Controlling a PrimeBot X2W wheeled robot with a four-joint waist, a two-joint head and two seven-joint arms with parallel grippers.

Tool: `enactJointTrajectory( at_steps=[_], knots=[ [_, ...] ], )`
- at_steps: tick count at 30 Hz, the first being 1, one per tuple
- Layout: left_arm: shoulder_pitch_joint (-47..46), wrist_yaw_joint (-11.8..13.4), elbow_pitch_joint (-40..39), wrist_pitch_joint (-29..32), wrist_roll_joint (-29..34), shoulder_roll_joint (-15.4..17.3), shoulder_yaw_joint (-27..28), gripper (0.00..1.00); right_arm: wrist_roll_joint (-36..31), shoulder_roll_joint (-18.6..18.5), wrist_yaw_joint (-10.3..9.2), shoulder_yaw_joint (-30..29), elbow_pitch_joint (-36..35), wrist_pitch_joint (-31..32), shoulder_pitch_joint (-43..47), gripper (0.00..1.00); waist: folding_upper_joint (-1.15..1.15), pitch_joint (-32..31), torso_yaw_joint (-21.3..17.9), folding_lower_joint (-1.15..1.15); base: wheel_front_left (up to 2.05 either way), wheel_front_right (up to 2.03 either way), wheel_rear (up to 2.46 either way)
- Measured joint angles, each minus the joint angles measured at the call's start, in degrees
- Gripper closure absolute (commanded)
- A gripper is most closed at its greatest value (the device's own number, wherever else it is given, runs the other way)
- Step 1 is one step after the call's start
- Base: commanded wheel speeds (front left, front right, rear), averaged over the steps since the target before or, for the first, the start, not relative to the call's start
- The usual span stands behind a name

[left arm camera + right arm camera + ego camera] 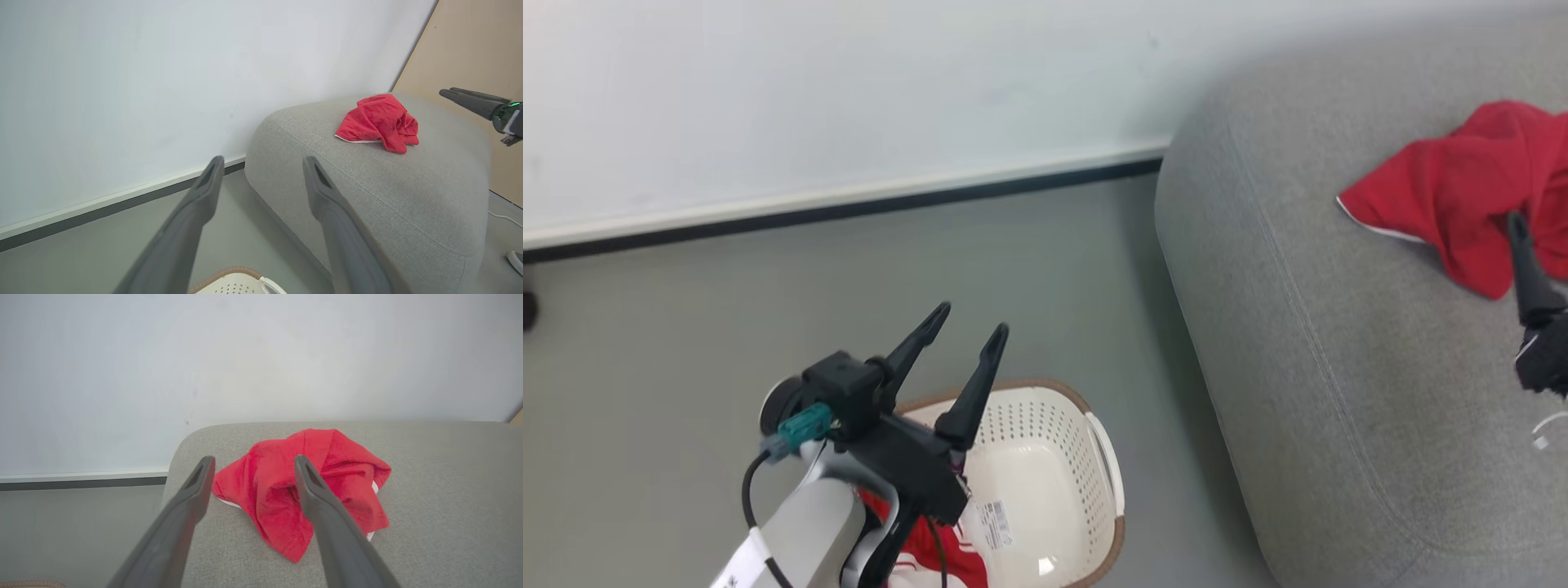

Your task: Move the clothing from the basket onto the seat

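One red white-edged garment (pixel 1462 188) lies crumpled on the grey sofa (pixel 1298 343) before the spread, empty right tool (pixel 253 459), while the other red garment (pixel 921 541) sits in the white basket (pixel 1058 425) beneath the left tool (pixel 972 320), also spread and empty.

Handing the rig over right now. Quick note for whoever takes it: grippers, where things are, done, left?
Left gripper: open, empty, raised over the basket.
Right gripper: open, empty, above the sofa, clear of the cloth there.
Things: edged red garment lies crumpled on the sofa; striped red garment is in the basket, on the floor beside the sofa.
Done: one garment moved.
Left: lift the edged red garment off the sofa and put it in the basket.
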Motion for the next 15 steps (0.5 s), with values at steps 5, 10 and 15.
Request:
enactJointTrajectory(
  at_steps=[5, 10, 15],
  knots=[
    [3.7, 1.4, 0.4, -0.4, -0.8, 0.6, 1.3, 0.00, 0.9, 1.1, 0.01, 0.2, -4.5, -0.8, 5.7, 0.00, 0.00, -3.8, 1.9, 0.00, 0.00, 0.00, 0.00],
    [7.5, 2.9, -0.7, -0.6, -1.2, 1.5, 2.8, 0.00, 2.4, 1.7, 0.00, -0.7, -8.9, -1.2, 12.6, 0.00, 0.00, -7.1, 4.2, 0.00, 0.00, 0.00, 0.00],
    [11.1, 5.3, -2.0, -0.7, -1.9, 2.3, 5.4, 0.00, 3.2, 4.4, -0.67, -1.3, -14.6, -1.7, 18.8, 0.00, 0.00, -9.6, 6.7, 0.00, 0.00, 0.00, 0.00]
  ],
)
